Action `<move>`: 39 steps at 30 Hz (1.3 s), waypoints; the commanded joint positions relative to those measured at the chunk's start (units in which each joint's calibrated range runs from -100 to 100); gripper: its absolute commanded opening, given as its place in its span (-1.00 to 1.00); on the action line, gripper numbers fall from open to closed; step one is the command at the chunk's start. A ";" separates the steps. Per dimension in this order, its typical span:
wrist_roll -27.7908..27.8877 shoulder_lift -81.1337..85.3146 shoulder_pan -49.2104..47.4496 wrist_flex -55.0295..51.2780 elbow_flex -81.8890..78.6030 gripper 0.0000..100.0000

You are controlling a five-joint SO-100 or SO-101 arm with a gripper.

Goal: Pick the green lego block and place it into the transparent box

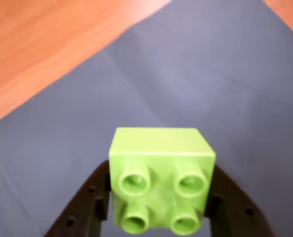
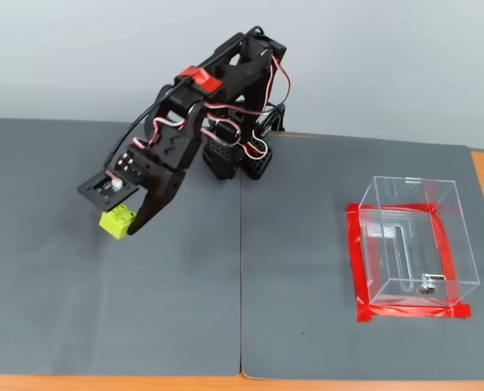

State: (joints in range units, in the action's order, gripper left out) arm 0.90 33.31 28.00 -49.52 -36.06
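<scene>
The green lego block [image 1: 161, 180] is a lime-green 2x2 brick with four studs facing the wrist camera. My gripper [image 1: 159, 197] is shut on it, one black finger on each side. In the fixed view the block [image 2: 116, 220] is held at the gripper [image 2: 124, 221] well above the grey mat, left of the arm's base. The transparent box [image 2: 413, 244] stands far to the right on the mat, edged by red tape [image 2: 354, 261], with a small metal piece [image 2: 427, 285] inside. The box is out of the wrist view.
Two grey mats [image 2: 250, 326] cover the table, meeting at a seam down the middle. Orange wooden tabletop [image 1: 43, 44] shows at the edges. The arm's base [image 2: 238, 159] stands at the back centre.
</scene>
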 commanded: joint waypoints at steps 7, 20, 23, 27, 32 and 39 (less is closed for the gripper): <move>0.22 -0.11 -12.15 -1.35 13.76 -0.73; 0.22 -11.22 -41.32 -1.17 30.22 -0.72; 0.22 -14.86 -47.51 -1.17 33.66 -0.72; 0.22 -19.27 -55.05 -1.17 36.92 -0.72; 0.27 -22.58 -61.61 -1.17 38.82 -0.72; 0.27 -25.55 -70.04 -1.17 39.81 -0.72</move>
State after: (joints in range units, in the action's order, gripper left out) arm 1.15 8.07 -38.54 -50.82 0.58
